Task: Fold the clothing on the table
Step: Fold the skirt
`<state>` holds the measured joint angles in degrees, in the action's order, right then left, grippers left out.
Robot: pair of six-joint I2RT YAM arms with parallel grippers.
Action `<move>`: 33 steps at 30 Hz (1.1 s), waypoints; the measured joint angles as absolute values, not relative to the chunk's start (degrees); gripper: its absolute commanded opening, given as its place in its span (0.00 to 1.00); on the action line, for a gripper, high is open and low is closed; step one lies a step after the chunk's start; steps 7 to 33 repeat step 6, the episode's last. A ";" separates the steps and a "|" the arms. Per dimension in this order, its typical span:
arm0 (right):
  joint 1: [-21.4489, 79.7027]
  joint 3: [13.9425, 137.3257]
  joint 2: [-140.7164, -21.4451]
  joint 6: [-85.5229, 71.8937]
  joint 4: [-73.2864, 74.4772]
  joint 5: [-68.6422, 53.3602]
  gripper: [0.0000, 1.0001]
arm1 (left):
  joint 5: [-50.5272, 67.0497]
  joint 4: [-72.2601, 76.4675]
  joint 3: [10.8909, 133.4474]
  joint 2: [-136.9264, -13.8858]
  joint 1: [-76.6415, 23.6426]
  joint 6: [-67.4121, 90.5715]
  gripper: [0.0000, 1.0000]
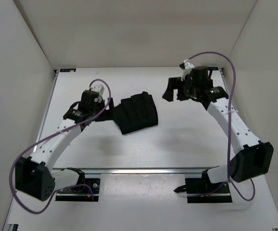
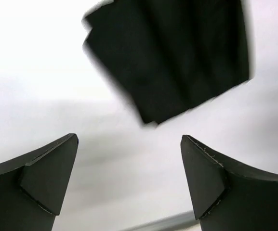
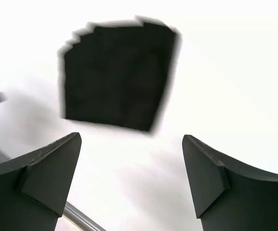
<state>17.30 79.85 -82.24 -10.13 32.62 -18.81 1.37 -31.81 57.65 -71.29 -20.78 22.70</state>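
The black clothing lies folded near the middle of the white table, with the left gripper and right gripper both spread apart and empty; a careless pass by the left one, just beside it, could snag and unfold it.

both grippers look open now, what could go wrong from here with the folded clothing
1. The left gripper stands open close to the clothing; a careless pull-back might snag an edge and drag it.
2. The right gripper is open too, so nothing holds the clothing, and its layers lie stepped; it may spring partly open.
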 measured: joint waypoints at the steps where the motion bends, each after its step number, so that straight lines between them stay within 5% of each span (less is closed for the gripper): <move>1: 16.08 76.58 -80.40 -10.02 32.77 -17.63 0.84 | 0.40 -33.01 54.92 -68.62 -20.99 22.72 0.99; 6: 11.49 61.60 -79.46 -9.89 33.34 -13.67 0.85 | -4.49 -39.16 47.64 -60.16 -20.69 23.55 0.99; 33: 11.49 61.60 -79.46 -9.89 33.34 -13.67 0.85 | -4.49 -39.16 47.64 -60.16 -20.69 23.55 0.99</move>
